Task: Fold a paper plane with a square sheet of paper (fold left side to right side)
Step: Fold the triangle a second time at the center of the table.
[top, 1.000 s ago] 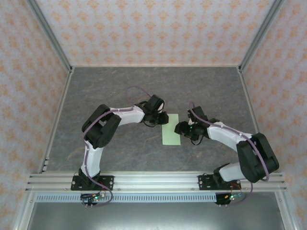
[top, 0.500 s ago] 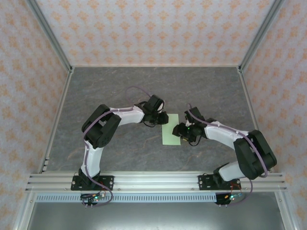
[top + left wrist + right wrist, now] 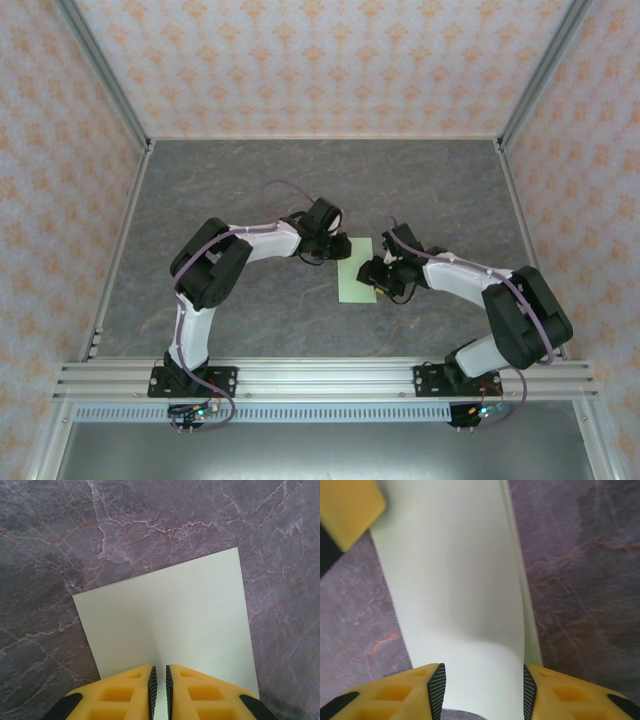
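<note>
We've got the square sheet of paper (image 3: 357,270) on the desk (image 3: 250,180), open room all round. Left jaws pressed together at its left edge; right jaws spread, straddling its lifted right edge.

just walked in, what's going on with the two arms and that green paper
Two robot arms are working on a pale-green square sheet of paper lying on the grey table. The left gripper sits at one edge with its jaws almost together, seemingly pinning the sheet down. The right gripper is at the opposite side, jaws open astride a part of the paper that curves up off the table. There is no plane shape yet.
</note>
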